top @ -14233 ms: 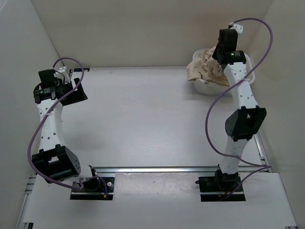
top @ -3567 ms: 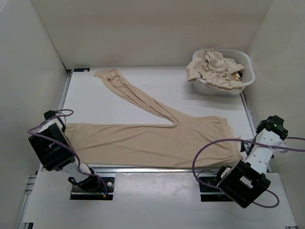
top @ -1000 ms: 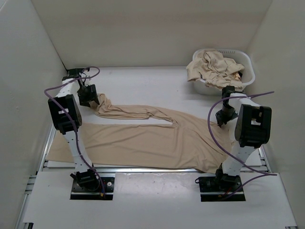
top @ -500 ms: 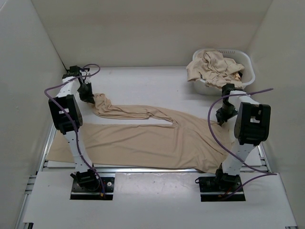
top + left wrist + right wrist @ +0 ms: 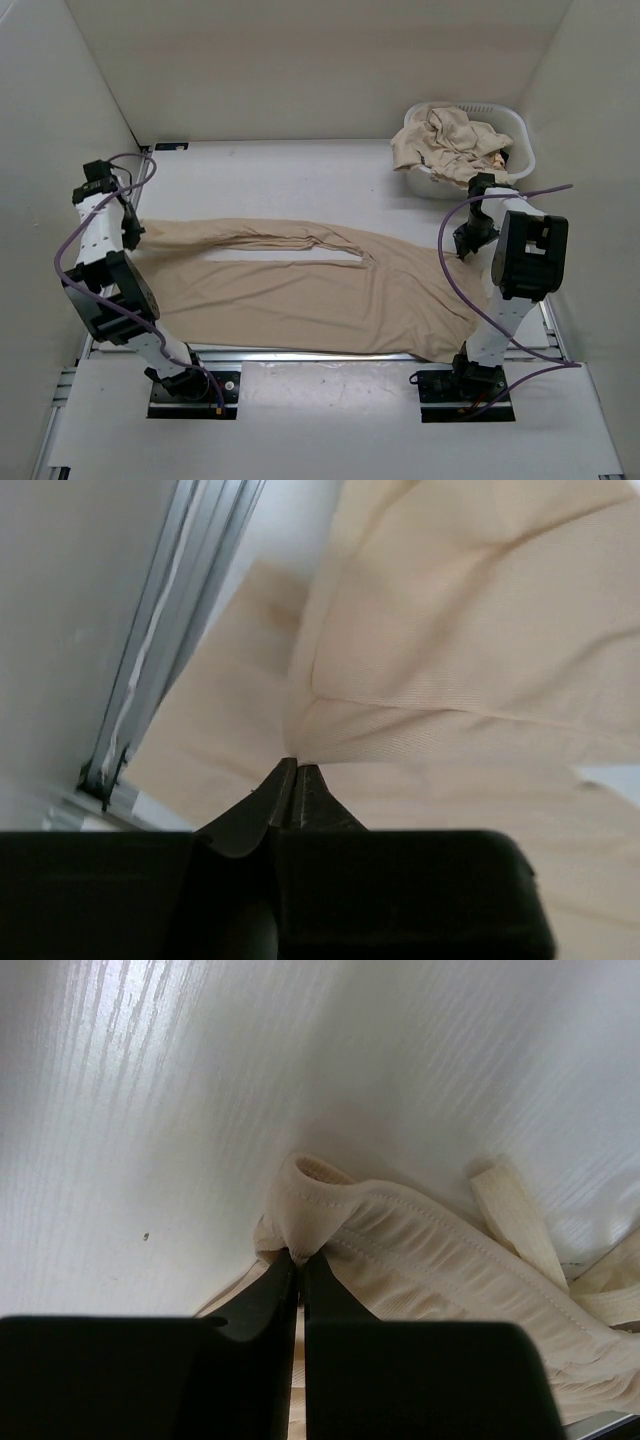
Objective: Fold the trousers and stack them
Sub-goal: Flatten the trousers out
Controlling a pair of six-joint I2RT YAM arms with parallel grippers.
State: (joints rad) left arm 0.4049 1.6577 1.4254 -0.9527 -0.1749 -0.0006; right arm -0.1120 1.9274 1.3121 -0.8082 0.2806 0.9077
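The trousers (image 5: pixel 300 290) lie spread flat across the table (image 5: pixel 300 180), well to the near side of the laundry basket (image 5: pixel 517 150). Their nearer leg runs along the front edge, away from the basket. The right gripper (image 5: pixel 297 1257), just nearer than the basket, has its jaws pressed together on a fold of the ribbed waistband (image 5: pixel 400 1220). The left gripper (image 5: pixel 297 770), at the table side opposite the basket, is clamped on the end of the farther leg. Pinching both ends of that edge looks meant to keep it taut, so this leg can be carried over onto the nearer one. The overhead view gives the whole layout and the gap between the legs. Only the wrist views show cloth actually pinched, and the loose flat strips (image 5: pixel 515 1215) beside the waistband. The basket, farthest back, holds more beige cloth (image 5: pixel 450 145).
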